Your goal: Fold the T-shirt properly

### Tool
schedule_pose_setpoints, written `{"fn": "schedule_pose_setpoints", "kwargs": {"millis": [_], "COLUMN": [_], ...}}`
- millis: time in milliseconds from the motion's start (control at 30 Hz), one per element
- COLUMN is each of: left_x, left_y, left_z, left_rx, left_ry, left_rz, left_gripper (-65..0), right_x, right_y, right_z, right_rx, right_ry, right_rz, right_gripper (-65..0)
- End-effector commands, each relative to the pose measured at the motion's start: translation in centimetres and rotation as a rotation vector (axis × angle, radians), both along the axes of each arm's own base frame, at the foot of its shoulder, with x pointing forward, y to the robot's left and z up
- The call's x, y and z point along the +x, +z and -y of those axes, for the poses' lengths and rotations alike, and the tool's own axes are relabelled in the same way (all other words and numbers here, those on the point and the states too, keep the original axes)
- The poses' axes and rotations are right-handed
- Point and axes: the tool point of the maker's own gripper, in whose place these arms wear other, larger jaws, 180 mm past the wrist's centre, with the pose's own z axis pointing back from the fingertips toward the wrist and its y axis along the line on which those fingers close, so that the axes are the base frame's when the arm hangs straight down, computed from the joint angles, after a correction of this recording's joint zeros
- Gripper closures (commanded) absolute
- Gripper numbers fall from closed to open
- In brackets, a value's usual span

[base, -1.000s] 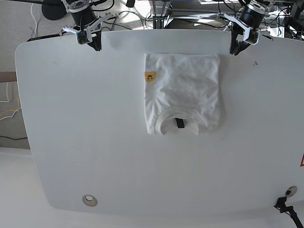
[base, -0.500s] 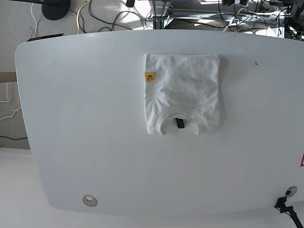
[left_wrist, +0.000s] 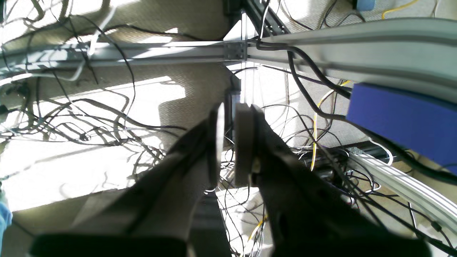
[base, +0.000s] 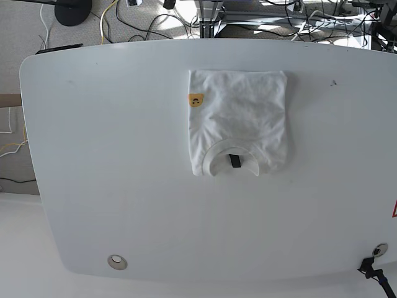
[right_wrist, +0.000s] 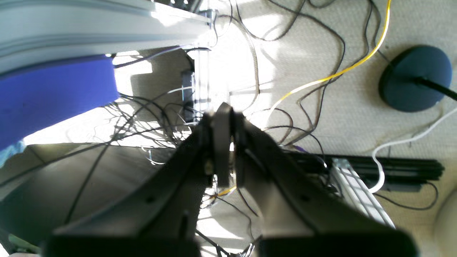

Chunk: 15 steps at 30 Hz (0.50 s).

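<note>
on the white tabletop (base: pixel 155 230), the white t-shirt (base: pixel 239 112) lies folded into a compact square. the left gripper (left_wrist: pixel 229 107) has a narrow gap between its fingertips; the right gripper (right_wrist: pixel 226 109) has its fingertips together. caution: re-entry contact could drag the collar (base: pixel 218 149) and loosen the folds.

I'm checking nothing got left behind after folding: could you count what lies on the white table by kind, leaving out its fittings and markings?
T-shirt: 1, folded, with a bear mark and a black neck label
Total: 1
</note>
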Motion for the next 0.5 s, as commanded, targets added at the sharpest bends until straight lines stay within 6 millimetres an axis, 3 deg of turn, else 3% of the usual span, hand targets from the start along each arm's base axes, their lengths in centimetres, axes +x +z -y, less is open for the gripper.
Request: {"fn": "schedule_pose_setpoints", "kwargs": {"millis": [0, 67, 267, 333, 467], "left_x": [-1.8, -1.5, -1.1, -1.4, -0.2], "left_y": [-1.0, -2.0, -4.4, -4.9, -5.9], "left_z": [0.1, -0.5, 0.4, 0.2, -1.3], "left_rx": [-0.017, -0.018, -0.056, -0.049, 0.051], "left_ry": [0.021, 0.028, 0.038, 0.061, 0.071], "left_rz": [-0.058, -0.09, -0.196, -0.237, -0.27], "left_gripper": [-3.9, -3.9, -4.1, -4.1, -4.2], "right_x": [-1.1, -0.9, 0.5, 1.1, 2.2], "right_y": [-0.8, -1.6, -3.6, -4.3, -5.0], "right_z": [0.4, 0.5, 0.7, 0.9, 1.0], "right_rx": [-0.003, -0.004, -0.005, -0.008, -0.009], "right_ry": [-0.011, -0.017, -0.04, -0.049, -0.059], "right_rz": [-0.037, -0.056, -0.097, -0.113, -0.126], "right_gripper": [0.0, 0.0, 0.0, 0.0, 0.0]}}
